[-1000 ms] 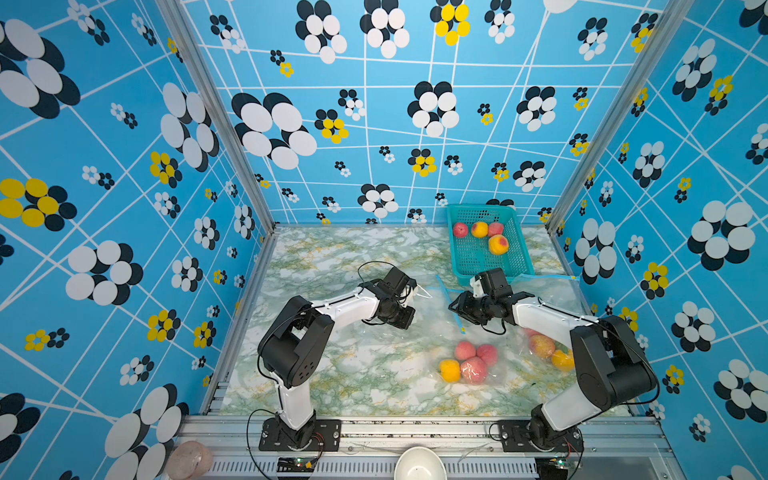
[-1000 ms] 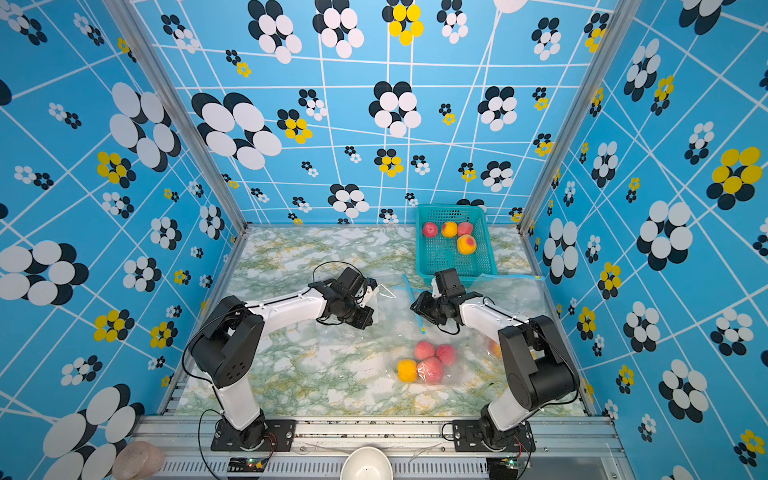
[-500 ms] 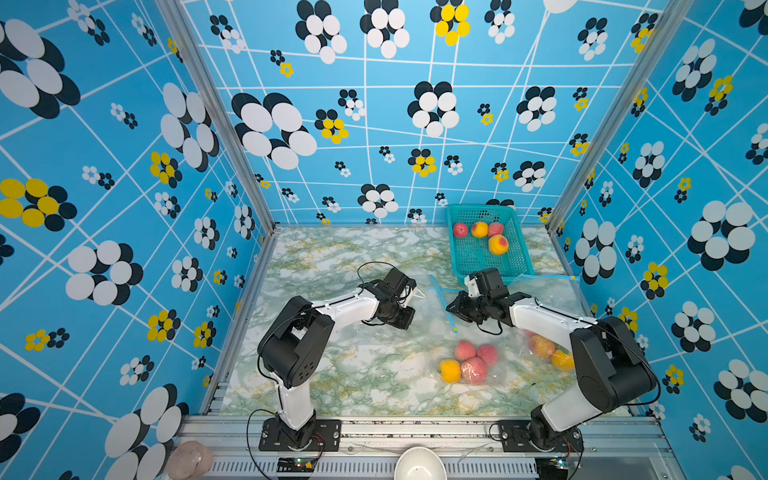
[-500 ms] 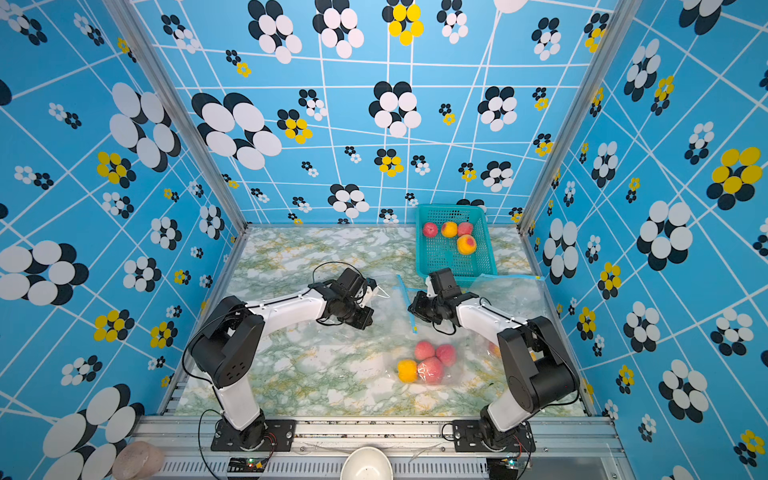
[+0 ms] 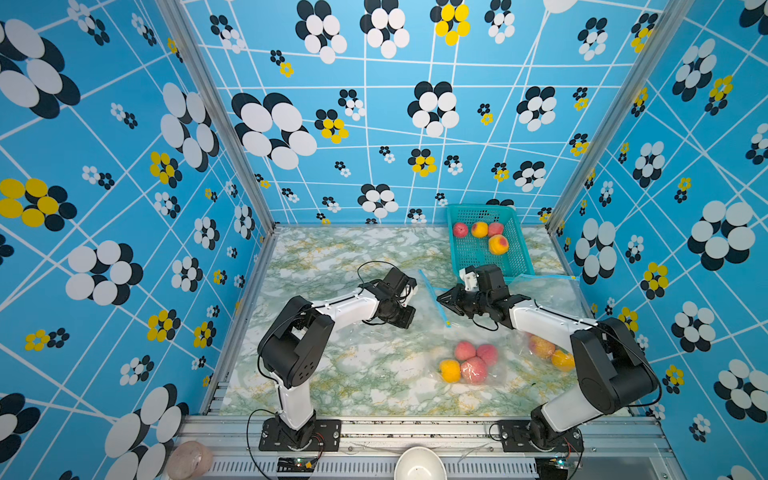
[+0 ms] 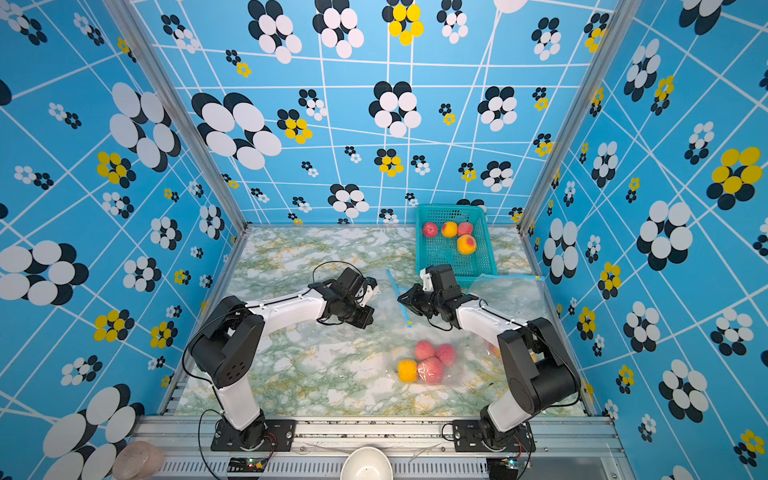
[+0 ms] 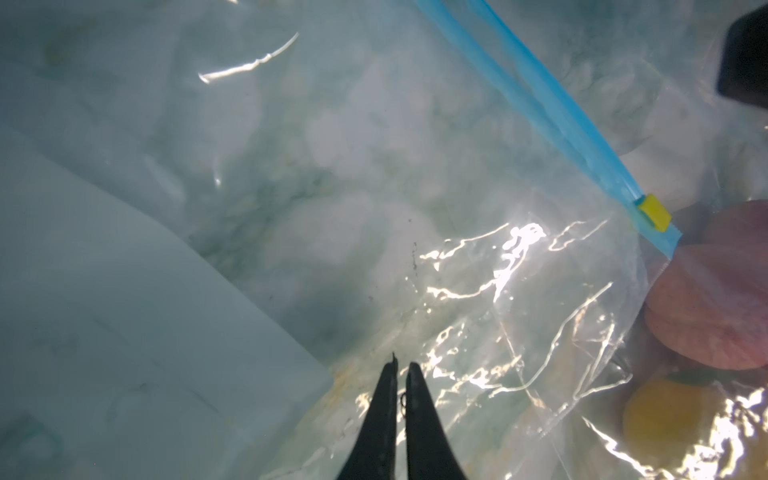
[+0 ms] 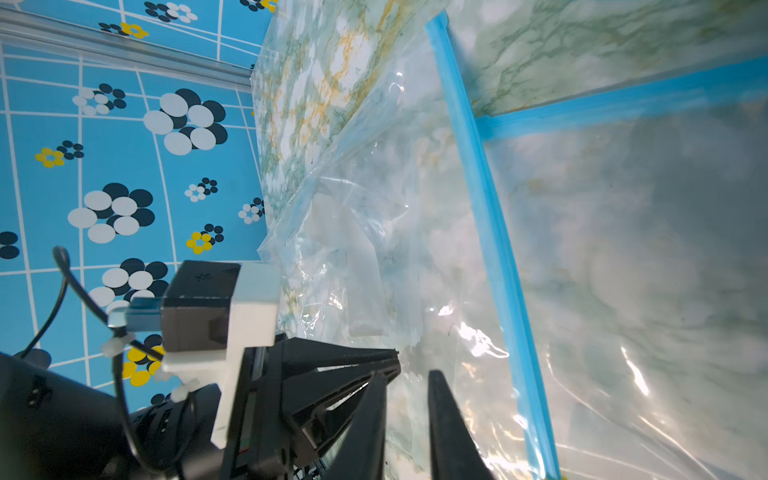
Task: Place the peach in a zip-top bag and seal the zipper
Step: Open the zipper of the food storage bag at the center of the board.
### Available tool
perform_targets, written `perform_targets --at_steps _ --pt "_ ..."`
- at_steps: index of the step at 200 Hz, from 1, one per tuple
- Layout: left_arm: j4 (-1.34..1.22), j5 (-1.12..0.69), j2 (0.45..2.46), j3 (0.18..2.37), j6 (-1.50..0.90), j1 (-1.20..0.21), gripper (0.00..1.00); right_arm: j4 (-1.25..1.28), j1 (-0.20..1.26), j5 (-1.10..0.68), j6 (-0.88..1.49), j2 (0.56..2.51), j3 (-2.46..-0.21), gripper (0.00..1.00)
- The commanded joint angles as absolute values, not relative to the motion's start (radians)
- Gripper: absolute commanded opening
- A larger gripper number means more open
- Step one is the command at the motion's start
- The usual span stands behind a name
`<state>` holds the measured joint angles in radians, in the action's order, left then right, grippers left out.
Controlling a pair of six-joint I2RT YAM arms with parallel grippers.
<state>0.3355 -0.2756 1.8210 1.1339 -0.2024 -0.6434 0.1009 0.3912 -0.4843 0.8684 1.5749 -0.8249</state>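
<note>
Pointing at clear plastic zip-top bag w/ blue zipper (image 7: 478, 257), left fingers (image 7: 384, 399) are seen pressed together; right fingers (image 8: 444, 415) are held slightly apart; film grip can't be told.

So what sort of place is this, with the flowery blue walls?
Probably a robot test booth, not a kitchen: printed wall panels box in a marble-patterned tabletop, and two arms are bolted to a metal rail.

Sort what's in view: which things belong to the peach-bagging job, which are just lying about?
Job: empty zip-top bag, pinched by the left tool; its blue zipper; right tool, open, near it; loose peaches in the teal basket.
Lying about: four bagged peaches front centre; more bagged peaches by the right arm; white bowl and pinkish lump off the front edge.
</note>
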Motion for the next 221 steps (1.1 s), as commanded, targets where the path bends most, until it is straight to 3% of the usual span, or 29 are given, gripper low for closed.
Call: perform_targets --at_steps 1,32,63,87,168,188,221 --pt "0.328 -0.265 1.807 1.116 -0.217 -0.647 0.10 0.051 0.397 -0.417 0.839 1.563 -0.811 0.35" --pt "0.344 -0.267 1.797 1.121 -0.205 -0.647 0.07 -0.013 0.397 -0.334 0.753 1.605 -0.834 0.47" --pt "0.339 -0.280 1.807 1.115 -0.210 -0.649 0.03 0.055 0.398 -0.381 0.754 1.692 -0.852 0.48" --pt "0.333 -0.283 1.812 1.108 -0.212 -0.650 0.02 0.123 0.410 -0.421 0.773 1.730 -0.854 0.46" --pt "0.337 -0.281 1.832 1.118 -0.205 -0.650 0.01 0.283 0.417 -0.467 0.864 1.741 -0.809 0.21" --pt "0.339 -0.282 1.838 1.123 -0.205 -0.650 0.01 0.282 0.417 -0.478 0.864 1.749 -0.818 0.21" --pt "0.349 -0.283 1.801 1.136 -0.223 -0.650 0.03 0.233 0.418 -0.433 0.823 1.756 -0.842 0.30"
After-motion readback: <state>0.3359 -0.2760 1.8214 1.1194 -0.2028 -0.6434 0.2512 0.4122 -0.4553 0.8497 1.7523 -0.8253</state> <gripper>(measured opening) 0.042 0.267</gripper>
